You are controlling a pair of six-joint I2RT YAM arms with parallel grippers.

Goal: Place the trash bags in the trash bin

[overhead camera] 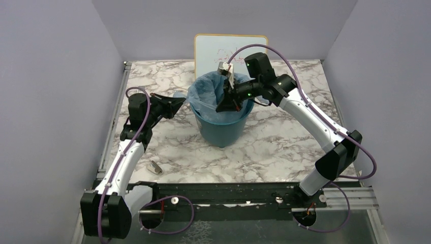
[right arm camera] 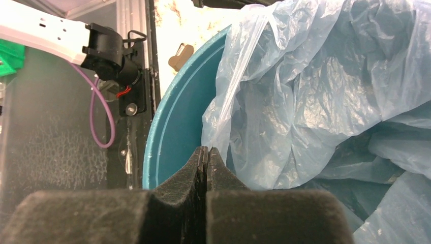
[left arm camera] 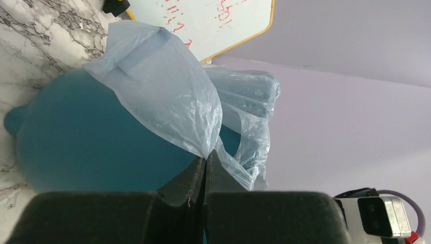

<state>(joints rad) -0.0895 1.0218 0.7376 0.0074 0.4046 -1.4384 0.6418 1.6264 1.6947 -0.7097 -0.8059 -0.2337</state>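
Observation:
The teal trash bin [overhead camera: 222, 127] stands mid-table. The light-blue trash bag [overhead camera: 206, 94] lies crumpled in its mouth and spills over the left rim. My left gripper [overhead camera: 182, 104] is at the bin's left side, shut on a pinch of the trash bag [left arm camera: 162, 96]. In the left wrist view the film gathers into the closed tips of the left gripper [left arm camera: 206, 155], in front of the trash bin [left arm camera: 86, 137]. My right gripper [overhead camera: 227, 105] reaches down into the bin's mouth. Seen from its wrist, the right gripper [right arm camera: 206, 151] is shut inside the trash bin [right arm camera: 173, 127], and an edge of the trash bag [right arm camera: 305, 86] runs down into its tips.
A whiteboard [overhead camera: 231, 51] with red scribbles leans on the back wall behind the bin. A small tan object [overhead camera: 155, 166] lies on the marble table [overhead camera: 284, 147] near the left arm. Lilac walls close in three sides. A black rail [overhead camera: 228, 195] runs along the front.

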